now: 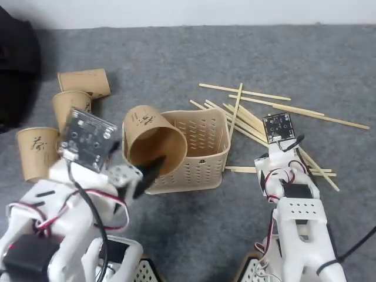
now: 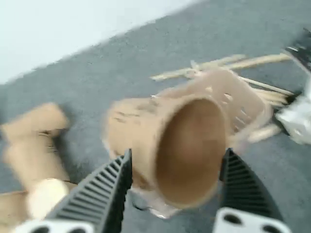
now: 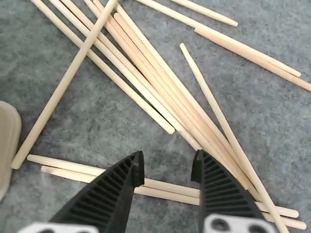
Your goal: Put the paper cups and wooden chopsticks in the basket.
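My left gripper is letting go of a brown paper cup. The cup is on its side, mouth toward the camera, over the left rim of the beige basket. In the high view this cup leans partly into the basket. Three more paper cups lie on the grey cloth to the left. My right gripper hangs open just above a scatter of wooden chopsticks, with nothing between its fingers. The chopsticks spread to the right of the basket.
A black object sits at the far left edge. A corner of the basket shows beside the chopsticks in the right wrist view. One chopstick leans against the basket's right rim. Bare grey cloth lies between the two arms.
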You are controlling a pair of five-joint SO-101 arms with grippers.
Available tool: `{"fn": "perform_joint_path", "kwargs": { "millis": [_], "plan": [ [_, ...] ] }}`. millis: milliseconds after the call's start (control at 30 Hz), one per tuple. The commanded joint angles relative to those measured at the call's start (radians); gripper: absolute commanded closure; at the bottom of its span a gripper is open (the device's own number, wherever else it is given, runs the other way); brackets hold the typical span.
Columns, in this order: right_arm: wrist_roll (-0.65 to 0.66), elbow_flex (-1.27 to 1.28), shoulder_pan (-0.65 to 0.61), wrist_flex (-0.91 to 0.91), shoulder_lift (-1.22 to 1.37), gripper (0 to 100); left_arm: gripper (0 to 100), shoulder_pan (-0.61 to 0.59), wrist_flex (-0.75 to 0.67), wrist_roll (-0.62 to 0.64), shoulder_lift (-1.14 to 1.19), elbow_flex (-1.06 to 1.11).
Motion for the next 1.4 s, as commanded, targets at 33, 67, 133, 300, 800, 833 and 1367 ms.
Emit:
{"fn": "perform_joint_path", "kwargs": {
  "millis": [33,67,133,300,800,833,1367],
  "plan": [
    [0.023,-0.006,-0.008,-0.01,0.001,81.9,72,-0.157,-0.169,-0.092,0.005,0.101],
    [0.023,-0.006,-0.008,-0.01,0.001,81.9,72,-0.176,-0.203,-0.101,0.005,0.119],
    [0.021,-0.006,-0.01,-0.01,0.001,81.9,72,-0.196,-0.265,-0.1,0.005,0.134],
    [0.021,-0.006,-0.01,-0.01,0.002,81.9,72,-0.192,-0.367,-0.101,0.006,0.142],
    [0.021,-0.006,-0.01,-0.01,0.002,81.9,72,-0.339,-0.488,-0.104,0.133,0.105],
    [0.021,-0.006,-0.01,-0.01,0.002,81.9,72,-0.37,-0.489,-0.126,0.146,0.048],
    [0.026,0.008,-0.036,-0.01,-0.007,81.9,72,-0.5,-0.17,-0.203,1.085,-0.897]
  ]
}}
